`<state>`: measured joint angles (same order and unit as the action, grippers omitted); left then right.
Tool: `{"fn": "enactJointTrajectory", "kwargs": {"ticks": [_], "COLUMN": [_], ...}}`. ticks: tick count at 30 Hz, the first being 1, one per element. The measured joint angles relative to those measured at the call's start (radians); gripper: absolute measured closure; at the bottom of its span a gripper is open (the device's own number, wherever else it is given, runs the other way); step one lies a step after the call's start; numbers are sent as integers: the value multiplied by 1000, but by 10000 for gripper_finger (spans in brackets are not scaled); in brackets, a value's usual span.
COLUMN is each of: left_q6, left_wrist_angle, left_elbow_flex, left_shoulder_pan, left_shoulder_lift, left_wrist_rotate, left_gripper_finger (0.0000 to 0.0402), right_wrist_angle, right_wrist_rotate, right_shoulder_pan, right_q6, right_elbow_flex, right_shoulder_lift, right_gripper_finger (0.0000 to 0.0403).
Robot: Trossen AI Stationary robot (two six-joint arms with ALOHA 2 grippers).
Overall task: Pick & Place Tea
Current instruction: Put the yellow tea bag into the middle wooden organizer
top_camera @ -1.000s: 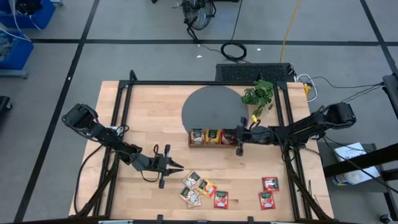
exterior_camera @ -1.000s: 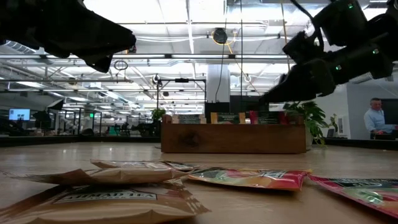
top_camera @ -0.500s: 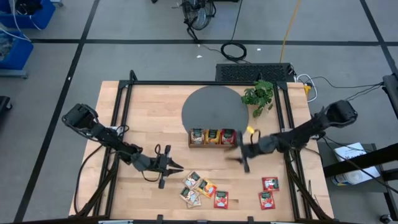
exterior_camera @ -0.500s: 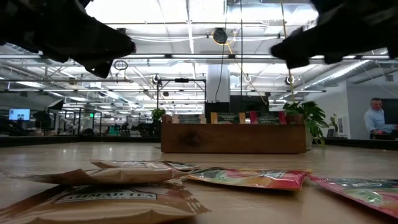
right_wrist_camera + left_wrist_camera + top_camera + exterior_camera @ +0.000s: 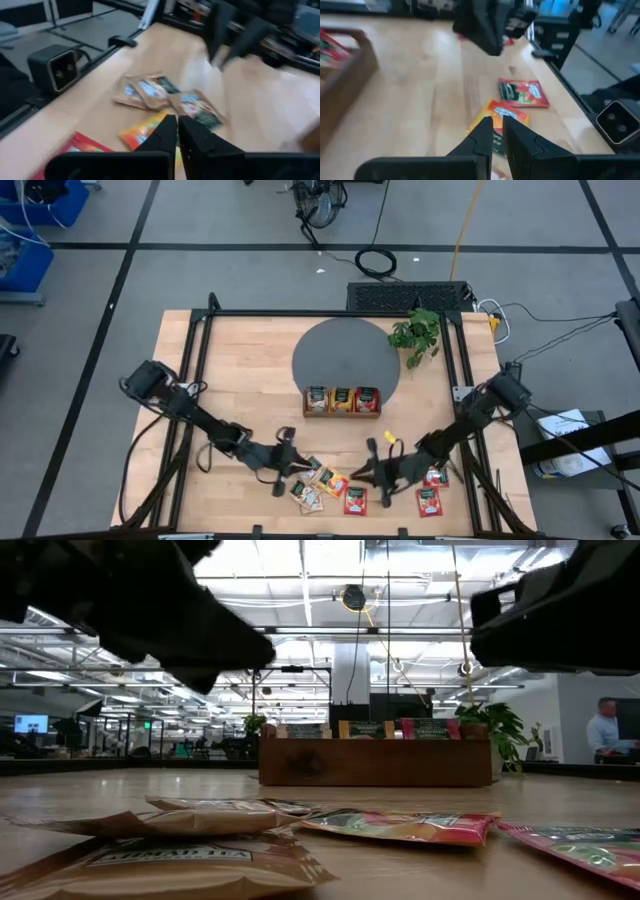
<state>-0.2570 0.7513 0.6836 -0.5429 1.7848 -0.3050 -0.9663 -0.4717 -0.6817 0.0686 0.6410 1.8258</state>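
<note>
Two grippers' fingers closed, empty | high: red sachets [image 5: 428, 488] | low: wooden tray [image 5: 375, 762]

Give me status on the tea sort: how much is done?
Done: the three-slot wooden tray already holds sachets in each slot. In hand: nothing; the shut left gripper and shut right gripper hang empty over the loose flat square tea sachets. Left: about seven sachets lie on the wooden table.
</note>
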Motion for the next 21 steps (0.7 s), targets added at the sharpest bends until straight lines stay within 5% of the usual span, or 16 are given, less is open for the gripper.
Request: {"fn": "enactJointTrajectory", "kwargs": {"ticks": [5,8,11,21], "left_q6": [-8,31,70,-2], "left_wrist_angle": [-140,-144,-149,-167], "left_elbow_flex": [107,144,161,163], "left_shoulder_pan": [-3,-4,3,46], "left_shoulder_lift": [75,103,103,112], "left_wrist_rotate": [83,133,124,102], "left_gripper_finger": [355,355,355,355], "right_wrist_angle": [127,196,189,261], "right_wrist_rotate": [8,97,208,218], "right_shoulder_pan": [-5,10,42,105], "right_q6": [-19,-22,-40,-163], "right_elbow_flex": [136,170,198,219], "right_shoulder_lift": [78,101,134,202], "right_gripper_finger": [391,394,401,402]}}
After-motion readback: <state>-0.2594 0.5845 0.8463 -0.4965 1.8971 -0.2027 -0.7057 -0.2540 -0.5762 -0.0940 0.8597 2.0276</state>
